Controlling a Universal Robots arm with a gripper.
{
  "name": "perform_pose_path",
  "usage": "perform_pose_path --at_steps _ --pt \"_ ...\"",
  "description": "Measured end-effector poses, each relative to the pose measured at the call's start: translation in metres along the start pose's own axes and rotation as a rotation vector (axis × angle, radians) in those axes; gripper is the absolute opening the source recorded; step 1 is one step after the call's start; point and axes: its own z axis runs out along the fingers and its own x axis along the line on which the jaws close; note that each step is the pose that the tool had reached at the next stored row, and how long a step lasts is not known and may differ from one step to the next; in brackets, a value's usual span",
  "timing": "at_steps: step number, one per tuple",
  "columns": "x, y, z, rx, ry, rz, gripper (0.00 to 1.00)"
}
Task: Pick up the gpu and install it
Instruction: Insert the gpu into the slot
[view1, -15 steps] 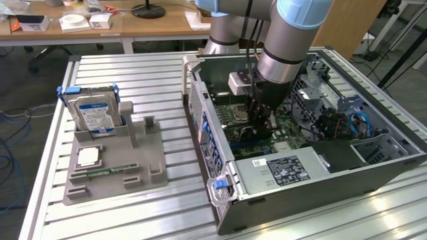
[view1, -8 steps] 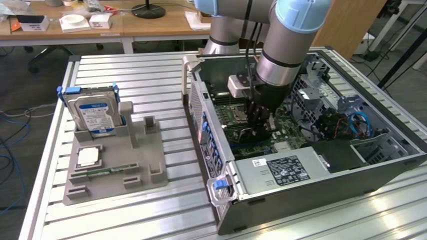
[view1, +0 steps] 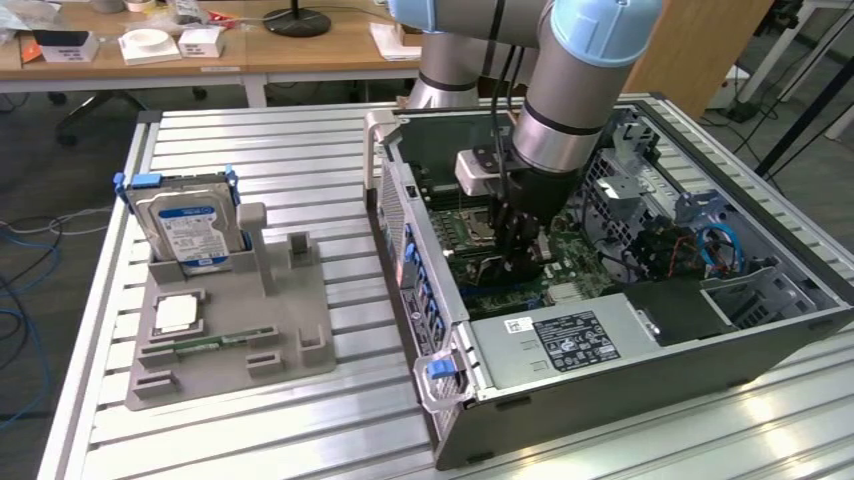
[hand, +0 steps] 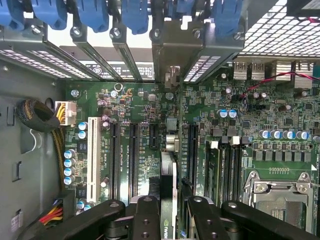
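Observation:
My gripper (view1: 521, 252) reaches down into the open computer case (view1: 747, 330), over the green motherboard (view1: 574, 262). It is shut on the gpu (view1: 511, 268), a dark card held on edge between the black fingers (hand: 146, 220). In the wrist view the gpu (hand: 168, 167) stands edge-on over the motherboard's expansion slots (hand: 134, 160). Its silver bracket end (hand: 172, 55) points at the case's rear slot openings. The gripper (hand: 172, 212) clamps the card from both sides. I cannot tell whether the card's connector edge touches a slot.
On the grey parts holder (view1: 287, 340), at the exterior view's left, stand a blue-labelled hard drive (view1: 191, 228), a small square chip (view1: 176, 315) and a narrow green memory stick (view1: 211, 344). Blue clips (hand: 95, 12) line the rear slots. Beside the gripper lie the CPU socket (hand: 280, 192) and a cable bundle (hand: 37, 117).

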Motion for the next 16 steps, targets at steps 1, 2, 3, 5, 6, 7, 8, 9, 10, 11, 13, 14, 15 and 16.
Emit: perform_pose_path --at_steps 1,2,3,5,6,7,8,9,10,11,13,14,15,16 --pt "0.0000 0.0000 0.0000 0.0000 0.0000 0.000 0.26" --pt "0.0000 0.0000 0.0000 0.0000 0.0000 0.000 0.26" --pt "0.0000 0.0000 0.0000 0.0000 -0.0001 0.000 0.26" --pt "0.0000 0.0000 0.0000 0.0006 0.0000 0.000 0.26" --pt "0.0000 0.0001 0.0004 0.0017 0.0000 0.000 0.26" --pt "0.0000 0.0003 0.0017 0.0033 0.0006 0.000 0.26" --pt "0.0000 0.0003 0.0036 0.0051 0.0002 0.000 0.26" --pt "0.0000 0.0003 0.0051 0.0053 0.0009 0.000 0.26" --pt "0.0001 0.0006 0.0068 0.0055 0.0012 0.000 0.26" --pt "0.0001 0.0009 0.0079 0.0058 0.0013 0.000 0.26" --pt "0.0001 0.0010 0.0083 0.0060 0.0006 0.000 0.26" --pt "0.0000 0.0010 0.0084 0.0061 0.0004 0.000 0.26" --pt "0.0000 0.0010 0.0084 0.0061 0.0003 0.000 0.26" --pt "0.0000 0.0010 0.0084 0.0061 0.0003 0.000 0.26"
